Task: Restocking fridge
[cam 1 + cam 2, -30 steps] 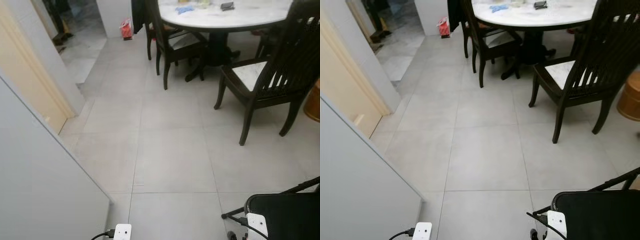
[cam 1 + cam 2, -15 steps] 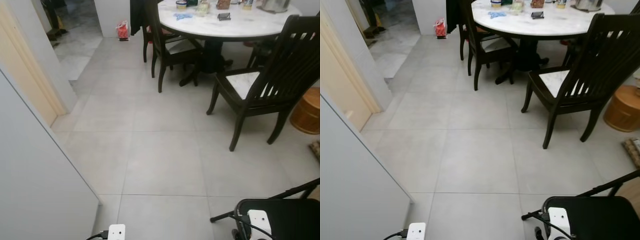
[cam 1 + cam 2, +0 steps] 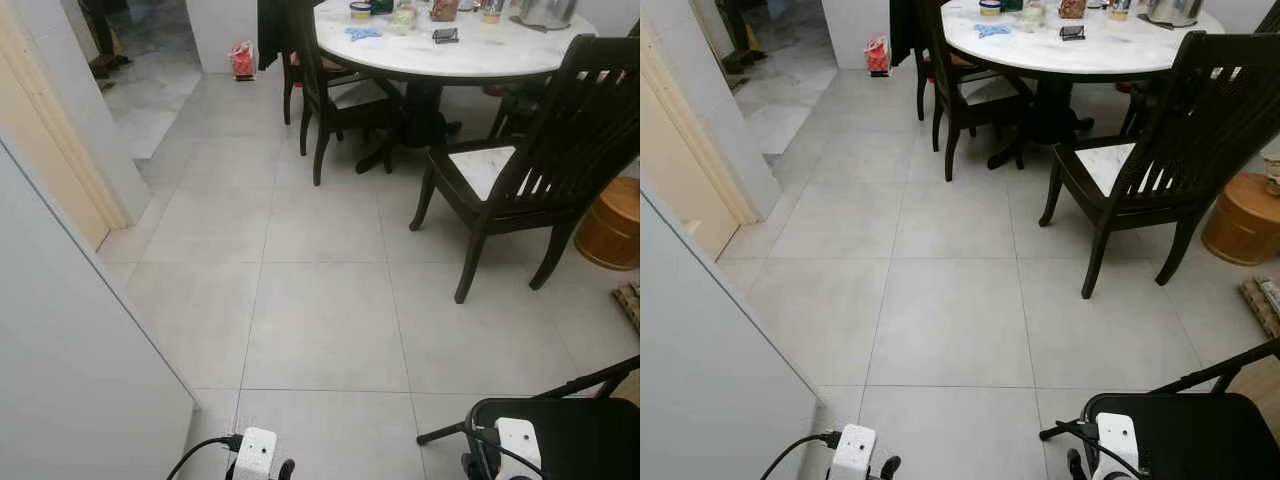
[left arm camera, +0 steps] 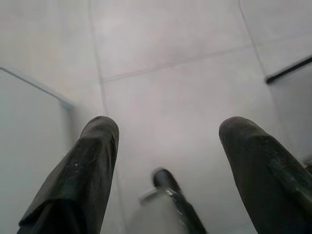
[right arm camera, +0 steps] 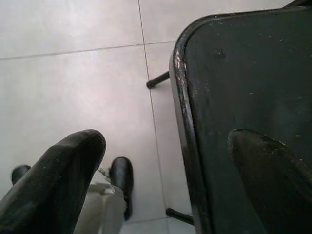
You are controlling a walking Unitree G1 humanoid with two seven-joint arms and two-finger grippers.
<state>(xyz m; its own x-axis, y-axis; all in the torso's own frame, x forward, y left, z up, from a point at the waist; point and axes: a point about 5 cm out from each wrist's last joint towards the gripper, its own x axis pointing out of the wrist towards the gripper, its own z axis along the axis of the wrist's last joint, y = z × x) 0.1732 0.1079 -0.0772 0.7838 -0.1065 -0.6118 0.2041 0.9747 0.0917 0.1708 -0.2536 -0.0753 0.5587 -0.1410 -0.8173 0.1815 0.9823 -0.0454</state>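
A grey tiled floor point(image 3: 330, 320) takes up most of the head views. A large pale panel point(image 3: 70, 370), possibly the fridge's side or door, though this cannot be told, occupies the lower left of the frame. A round marble table point(image 3: 460, 50) with dark wooden chairs point(image 3: 530, 170) stands at the upper right, and small jars and a dark flat item are seen on its top. A black seat point(image 3: 1180, 435) sits at the lower right, a wooden tub point(image 3: 1240, 220) at the right edge.

The left gripper point(image 4: 165, 141) is held wide over bare tile, with nothing between its fingers. The right gripper point(image 5: 165, 161) is likewise spread and empty, partly over the black seat.

No stock for the fridge can be identified, so its weight, stiffness and best hold cannot be judged; the table items are too small to tell.
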